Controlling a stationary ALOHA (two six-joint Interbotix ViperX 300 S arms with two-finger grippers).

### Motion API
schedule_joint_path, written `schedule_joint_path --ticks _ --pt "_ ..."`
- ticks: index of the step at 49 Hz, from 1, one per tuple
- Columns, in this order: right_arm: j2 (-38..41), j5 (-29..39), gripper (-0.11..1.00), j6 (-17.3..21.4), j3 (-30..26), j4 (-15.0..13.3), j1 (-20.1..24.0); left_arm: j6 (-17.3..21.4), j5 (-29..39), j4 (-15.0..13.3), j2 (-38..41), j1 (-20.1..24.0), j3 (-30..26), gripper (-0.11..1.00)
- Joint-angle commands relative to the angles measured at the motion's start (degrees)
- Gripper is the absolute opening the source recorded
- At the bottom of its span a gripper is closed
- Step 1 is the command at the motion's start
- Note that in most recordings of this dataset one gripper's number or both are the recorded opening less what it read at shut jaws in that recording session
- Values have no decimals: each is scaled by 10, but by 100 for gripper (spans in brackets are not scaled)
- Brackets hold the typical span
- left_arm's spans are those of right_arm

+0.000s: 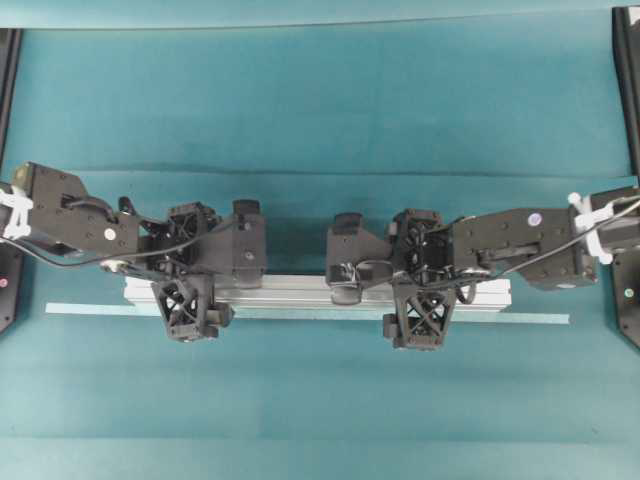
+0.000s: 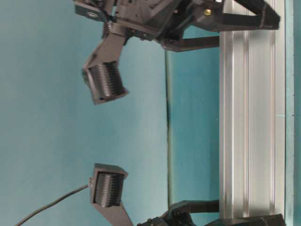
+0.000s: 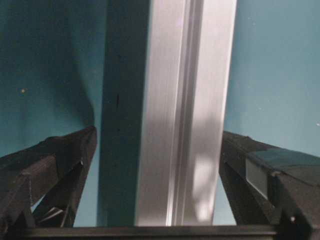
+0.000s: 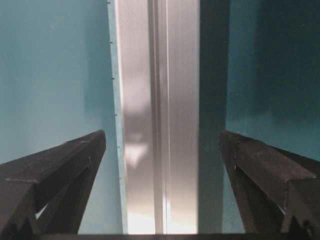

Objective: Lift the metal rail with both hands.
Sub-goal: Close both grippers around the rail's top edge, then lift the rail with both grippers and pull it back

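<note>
- Metal rail [image 1: 300,290] lies flat on your teal worktop [image 1: 320,100], running left to right across the middle of the overhead view; grooves run along its length.
- A thin pale-green tape strip [image 1: 90,309] lies just beside the rail on its near side, parallel to it, and sticks out past both rail ends.
- Your left gripper [image 1: 215,270] sits over the left part of the rail with its jaws spread wide; one finger is on the far side of the rail, the other on the near side.
- Left wrist view: the rail [image 3: 185,110] runs up the middle between the two black fingers [image 3: 47,170]; a strip of worktop or shadow shows between the rail and the left finger, so you have no contact there.
- Your right gripper [image 1: 385,280] sits over the right part of the rail, jaws likewise spread wide and straddling it.
- Right wrist view: the rail [image 4: 157,115] is centred between the fingers [image 4: 60,170], apart from both; the tape strip's edge [image 4: 118,150] shows along the rail's left side.
- Table-level view: the rail [image 2: 249,117] rests on the worktop; two ribbed finger pads [image 2: 106,82] hang clear of it, well apart from the metal.
- Neither gripper holds anything; the rail is not lifted.
- Both arms come in from opposite edges of the overhead view and meet over the rail.
</note>
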Motion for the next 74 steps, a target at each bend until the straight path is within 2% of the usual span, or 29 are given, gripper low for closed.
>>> schedule_joint_path --ticks 1,14,18,21,27,30,46,55,74 --pt "7 -3 96 3 0 -1 2 0 -8 2 3 1 -6 100" --pt "7 -9 95 4 10 -2 2 -1 -18 2 4 1 -7 99" --pt "6 -8 87 4 9 -1 -2 -1 -18 2 4 1 -7 94" --pt "6 -5 74 5 8 -1 -4 -1 -16 2 4 0 -7 83" --pt "7 -1 40 4 5 1 -3 1 -16 3 4 -3 -6 50" --pt "7 -1 38 4 5 2 -4 2 -16 3 4 -3 -7 37" --pt "7 3 38 4 4 3 -4 0 -15 2 3 -3 -8 37" --pt "-10 33 38 5 -6 4 -11 0 -4 3 -12 -2 -14 37" --pt "-88 171 38 4 -64 6 -33 2 151 2 -101 7 -84 37"
